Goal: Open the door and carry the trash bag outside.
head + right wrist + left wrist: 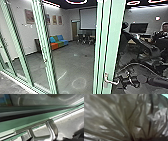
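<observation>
Fingers: opening and hold cannot be determined on either gripper. The trash bag point(121, 116), dark and creased, lies close before the left wrist camera. In the head view, the right gripper point(129, 81) is just beside the door handle point(111, 81), lower right; the green door frame point(113, 42) rises above the handle. The multicoloured sofa point(59, 42) stands upper left of centre.

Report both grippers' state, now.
Left gripper: open or shut, cannot tell; trash bag close to wrist camera.
Right gripper: near the door handle; open or shut, cannot tell.
</observation>
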Controlling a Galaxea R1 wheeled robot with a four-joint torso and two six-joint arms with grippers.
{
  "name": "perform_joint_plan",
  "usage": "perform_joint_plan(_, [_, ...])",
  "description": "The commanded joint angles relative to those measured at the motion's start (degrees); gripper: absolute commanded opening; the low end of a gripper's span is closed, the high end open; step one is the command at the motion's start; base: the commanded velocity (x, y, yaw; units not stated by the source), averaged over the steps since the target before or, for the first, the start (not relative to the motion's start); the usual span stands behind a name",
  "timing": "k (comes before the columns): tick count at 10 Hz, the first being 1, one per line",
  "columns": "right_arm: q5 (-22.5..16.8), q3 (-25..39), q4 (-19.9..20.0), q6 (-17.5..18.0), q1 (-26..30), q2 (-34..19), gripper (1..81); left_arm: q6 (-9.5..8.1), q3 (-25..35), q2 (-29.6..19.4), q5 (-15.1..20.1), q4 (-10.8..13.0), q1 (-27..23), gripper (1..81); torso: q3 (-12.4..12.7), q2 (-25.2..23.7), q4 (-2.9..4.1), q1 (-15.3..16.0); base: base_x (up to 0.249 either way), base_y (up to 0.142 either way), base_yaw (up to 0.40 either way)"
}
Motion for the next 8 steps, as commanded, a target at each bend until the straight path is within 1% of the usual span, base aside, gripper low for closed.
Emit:
perform_joint_plan(1, [-1.29,-1.86,-0.09,0.27,9.20,-0.71,81.1,0.05,-0.05,-0.36,3.25,-0.25,-3.78,1.0,0.00,0.00,0.00,0.00,0.000,0.000,0.000])
perform_joint_plan(2, [-1.29,-2.93,-0.09,0.19,9.20,0.17,81.1,0.05,-0.05,-0.35,3.25,-0.33,-3.78,1.0,0.00,0.00,0.00,0.00,0.000,0.000,0.000])
perform_joint_plan(6, [-1.29,-6.27,-0.44,0.19,6.91,6.66,81.1,0.05,-0.05,-0.35,3.25,-0.42,-3.78,1.0,0.00,0.00,0.00,0.00,0.000,0.000,0.000])
perform_joint_plan(8, [-1.21,-7.23,-0.27,0.45,5.25,7.73,81.1,0.05,-0.05,-0.35,3.25,-0.42,-3.70,1.0,0.00,0.02,0.00,0.00,0.000,0.000,0.000])
